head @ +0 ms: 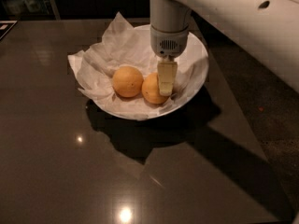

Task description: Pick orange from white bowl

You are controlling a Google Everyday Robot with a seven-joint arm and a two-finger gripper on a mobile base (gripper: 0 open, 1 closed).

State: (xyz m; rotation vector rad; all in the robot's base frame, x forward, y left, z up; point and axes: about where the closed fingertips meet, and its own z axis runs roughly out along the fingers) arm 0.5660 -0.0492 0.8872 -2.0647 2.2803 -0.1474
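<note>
The white bowl stands on the dark table and is lined with crumpled white paper. Two orange fruits lie side by side in it. The orange on the right has pale matte skin. A rounder second orange touches it on the left. My gripper hangs straight down from the white arm into the bowl. It is open in front of the right side of the right orange and covers part of it.
The glossy dark table runs to the left and toward the camera. Its right edge runs diagonally past the bowl, with dark speckled floor beyond. The white arm crosses the upper right.
</note>
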